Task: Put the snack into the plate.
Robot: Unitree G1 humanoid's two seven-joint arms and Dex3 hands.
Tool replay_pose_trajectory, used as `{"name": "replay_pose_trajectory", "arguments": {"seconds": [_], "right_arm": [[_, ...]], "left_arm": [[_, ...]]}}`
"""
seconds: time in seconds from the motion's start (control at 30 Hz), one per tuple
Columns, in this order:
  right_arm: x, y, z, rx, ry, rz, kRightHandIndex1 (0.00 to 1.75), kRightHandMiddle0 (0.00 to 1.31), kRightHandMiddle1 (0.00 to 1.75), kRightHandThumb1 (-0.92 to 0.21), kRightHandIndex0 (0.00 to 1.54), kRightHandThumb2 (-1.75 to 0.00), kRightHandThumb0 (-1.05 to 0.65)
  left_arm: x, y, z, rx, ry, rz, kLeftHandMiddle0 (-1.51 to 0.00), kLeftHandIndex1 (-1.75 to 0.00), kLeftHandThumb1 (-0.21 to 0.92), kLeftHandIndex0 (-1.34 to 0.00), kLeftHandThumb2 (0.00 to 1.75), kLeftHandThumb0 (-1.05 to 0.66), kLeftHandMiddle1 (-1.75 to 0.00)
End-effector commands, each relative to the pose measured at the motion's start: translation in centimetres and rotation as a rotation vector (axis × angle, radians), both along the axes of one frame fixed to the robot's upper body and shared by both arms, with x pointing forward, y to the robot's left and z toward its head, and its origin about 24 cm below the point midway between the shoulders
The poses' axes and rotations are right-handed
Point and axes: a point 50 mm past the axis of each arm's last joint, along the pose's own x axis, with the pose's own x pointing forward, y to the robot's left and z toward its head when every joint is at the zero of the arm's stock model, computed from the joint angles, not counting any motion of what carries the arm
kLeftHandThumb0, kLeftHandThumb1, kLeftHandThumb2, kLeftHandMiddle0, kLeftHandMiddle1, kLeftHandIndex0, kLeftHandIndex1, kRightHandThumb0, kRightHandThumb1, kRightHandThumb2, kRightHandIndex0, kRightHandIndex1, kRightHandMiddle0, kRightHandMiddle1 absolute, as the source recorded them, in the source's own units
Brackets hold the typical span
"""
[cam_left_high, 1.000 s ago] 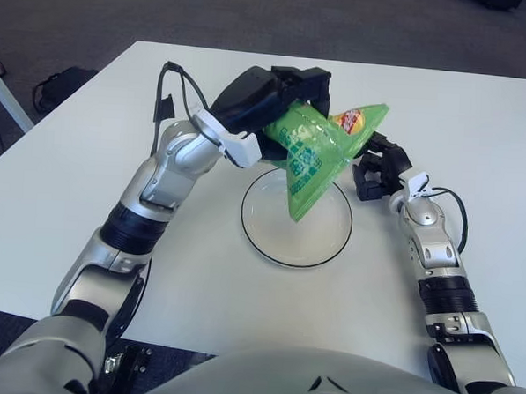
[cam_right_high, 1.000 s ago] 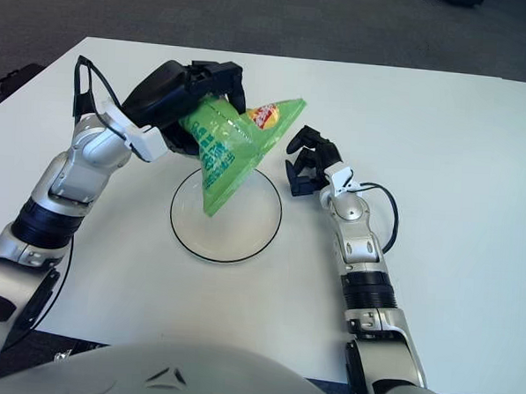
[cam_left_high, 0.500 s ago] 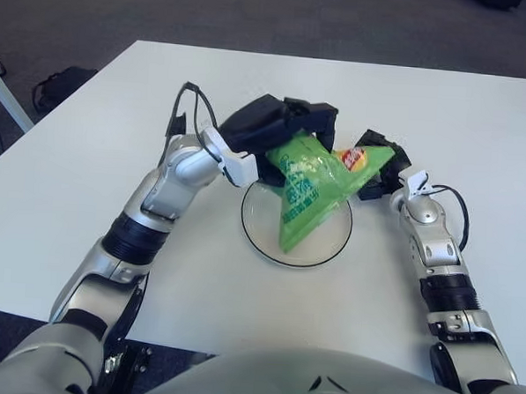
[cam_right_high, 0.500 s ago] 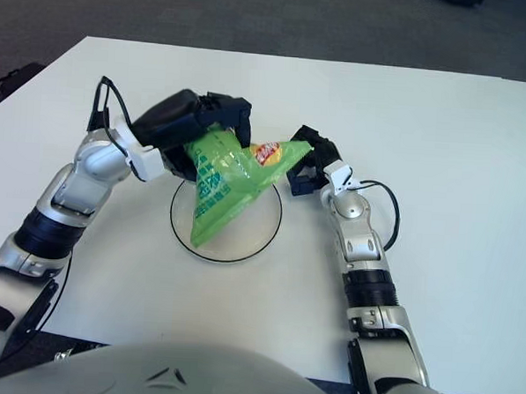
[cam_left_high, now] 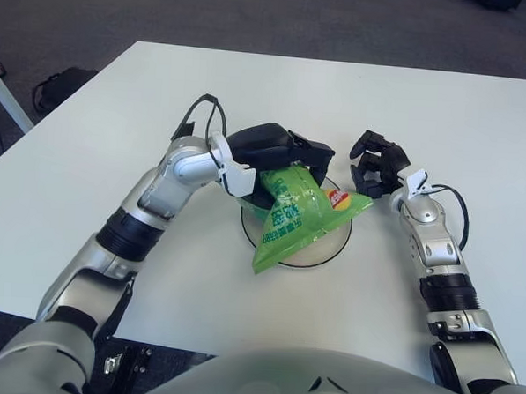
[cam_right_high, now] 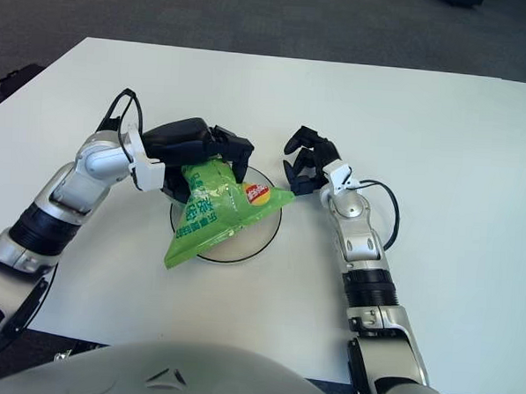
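Note:
A green snack bag [cam_left_high: 293, 218] lies tilted across the clear round plate [cam_left_high: 331, 245] at the middle of the white table. Its lower corner hangs over the plate's front-left rim. My left hand [cam_left_high: 283, 154] is low over the plate's far-left side and is shut on the bag's top edge. In the right eye view the hand [cam_right_high: 200, 142] and bag [cam_right_high: 204, 219] show the same way. My right hand [cam_left_high: 377, 163] hovers just right of the plate with fingers loosely curled, holding nothing and apart from the bag.
The white table [cam_left_high: 445, 92] stretches wide to the back and right. Its left edge runs diagonally, with dark floor beyond and a black bag [cam_left_high: 61, 85] on the floor there.
My left hand has come down and toward me with the bag, which went from hanging above the plate to resting on it. My right hand stayed where it was.

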Motion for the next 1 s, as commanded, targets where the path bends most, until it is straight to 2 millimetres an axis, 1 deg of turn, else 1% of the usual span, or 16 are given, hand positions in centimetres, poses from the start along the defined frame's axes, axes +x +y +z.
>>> {"name": "replay_pose_trajectory", "arguments": {"seconds": [0.0,0.17,0.23,0.27,0.33,0.37,0.4,0.43,0.5,0.53,0.67,0.8,0.87,0.9,0.93,0.97], "right_arm": [[-1.9,-0.3,-4.7,-0.094,0.234,0.023,1.75,0.56,1.60,-0.16,0.76,-1.47,-0.02],[-1.4,-0.4,-4.9,-0.151,0.240,0.043,1.75,0.60,1.58,-0.11,0.79,-1.51,-0.02],[-1.4,-0.4,-5.0,-0.158,0.240,0.048,1.75,0.61,1.58,-0.10,0.80,-1.52,-0.02],[-1.3,-0.5,-5.1,-0.160,0.239,0.050,1.75,0.62,1.57,-0.10,0.80,-1.52,-0.02],[-1.3,-0.5,-5.2,-0.165,0.233,0.055,1.75,0.63,1.56,-0.09,0.81,-1.52,-0.02],[-1.3,-0.5,-5.2,-0.167,0.230,0.058,1.75,0.62,1.62,-0.11,0.74,-1.52,-0.02],[-1.3,-0.4,-5.2,-0.171,0.227,0.062,1.75,0.62,1.65,-0.12,0.72,-1.52,-0.01],[-1.2,-0.4,-5.2,-0.174,0.225,0.065,1.75,0.62,1.68,-0.13,0.68,-1.52,-0.01],[-1.2,-0.4,-5.2,-0.180,0.220,0.074,1.75,0.61,1.72,-0.14,0.65,-1.51,-0.01],[-1.1,-0.4,-5.2,-0.183,0.219,0.082,1.75,0.61,1.73,-0.15,0.64,-1.51,-0.01],[-1.1,-0.3,-5.2,-0.181,0.222,0.096,1.75,0.62,1.74,-0.14,0.63,-1.52,-0.01],[-1.1,-0.4,-5.1,-0.174,0.234,0.112,1.75,0.63,1.75,-0.12,0.64,-1.54,-0.01],[-1.1,-0.4,-5.0,-0.177,0.232,0.118,1.75,0.65,1.75,-0.11,0.66,-1.56,-0.01],[-1.2,-0.4,-4.2,-0.189,0.206,0.132,1.75,0.65,1.75,-0.10,0.66,-1.57,-0.01],[-1.4,-0.3,-3.6,-0.203,0.177,0.148,1.75,0.69,1.67,-0.04,0.75,-1.61,-0.01],[-1.5,-0.2,-3.2,-0.214,0.157,0.159,1.75,0.66,1.70,-0.14,0.91,-1.50,-0.18]], "left_arm": [[0.5,-0.2,-0.2,0.061,-0.028,-0.030,-0.41,-1.74,0.46,-0.37,1.15,0.00,-1.74],[0.6,-0.3,-0.8,0.053,-0.037,-0.090,-0.29,-1.72,0.65,-0.27,0.90,0.00,-1.72],[0.6,-0.3,-1.0,0.044,-0.040,-0.103,-0.26,-1.68,0.77,-0.24,0.72,0.00,-1.68],[0.6,-0.3,-1.1,0.038,-0.037,-0.109,-0.31,-1.56,0.79,-0.15,0.64,0.12,-1.64],[0.7,-0.2,-1.3,0.026,-0.027,-0.120,-0.34,-1.43,0.85,-0.08,0.50,0.23,-1.60],[0.7,-0.2,-1.4,0.021,-0.022,-0.124,-0.29,-1.32,0.76,-0.05,0.65,0.01,-1.41],[0.7,-0.1,-1.5,0.013,-0.014,-0.131,-0.28,-1.28,0.72,-0.04,0.73,-0.07,-1.33],[0.7,-0.1,-1.6,0.008,-0.009,-0.136,-0.24,-1.20,0.66,-0.02,0.83,-0.20,-1.17],[0.7,-0.1,-1.5,-0.010,-0.001,-0.153,-0.21,-1.09,0.62,-0.01,0.92,-0.35,-0.98],[0.7,-0.1,-1.6,-0.026,-0.003,-0.165,-0.20,-1.07,0.62,-0.01,0.93,-0.37,-0.95],[0.7,0.0,-1.6,-0.057,-0.008,-0.197,-0.14,-0.93,0.68,0.00,0.87,-0.52,-0.76],[0.8,0.0,-1.8,-0.060,0.009,-0.224,-0.10,-0.80,0.71,0.00,0.81,-0.60,-0.66],[0.9,0.0,-1.8,-0.057,0.016,-0.230,-0.08,-0.71,0.72,0.00,0.77,-0.64,-0.59],[1.0,0.1,-1.8,-0.045,0.030,-0.234,-0.08,-0.69,0.72,0.00,0.76,-0.65,-0.58],[1.0,0.1,-1.8,-0.030,0.046,-0.237,-0.06,-0.62,0.73,0.00,0.75,-0.66,-0.54],[1.1,0.2,-1.8,-0.019,0.058,-0.240,-0.04,-0.54,0.75,0.00,0.73,-0.68,-0.49]]}}
